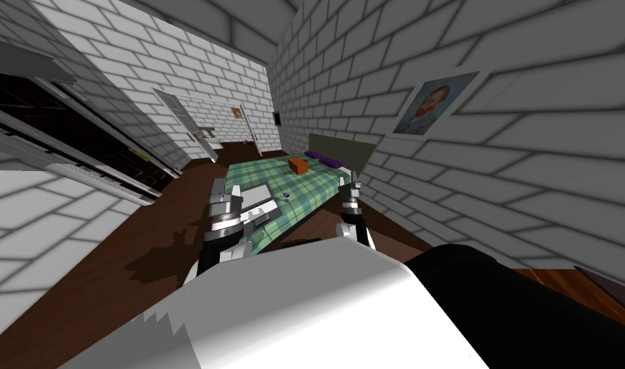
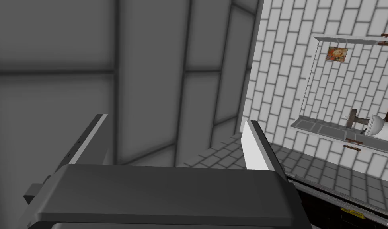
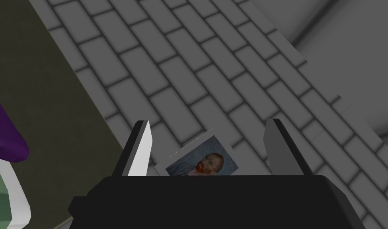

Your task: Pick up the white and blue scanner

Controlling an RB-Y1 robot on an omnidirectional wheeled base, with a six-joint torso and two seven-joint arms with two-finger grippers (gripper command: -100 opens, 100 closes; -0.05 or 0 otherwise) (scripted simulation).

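Note:
The scanner (image 1: pixel 258 200) is a small white and blue item lying just right of an open laptop on a bed with a green checked cover (image 1: pixel 304 186). My left gripper (image 1: pixel 219 190) is raised just to the left of the laptop, at the bed's edge, apart from it. In the left wrist view that gripper (image 2: pixel 173 143) is open with nothing between its fingers. My right gripper (image 1: pixel 352 181) is raised at the bed's right edge, and in the right wrist view it (image 3: pixel 209 149) also stands open and empty.
An orange box (image 1: pixel 298 165) and purple pillows (image 1: pixel 324 158) lie farther up the bed, before a dark headboard (image 1: pixel 343 150). A white and grey laptop sits left of the scanner. Brick walls flank the bed; dark wooden floor (image 1: pixel 144 256) lies to the left.

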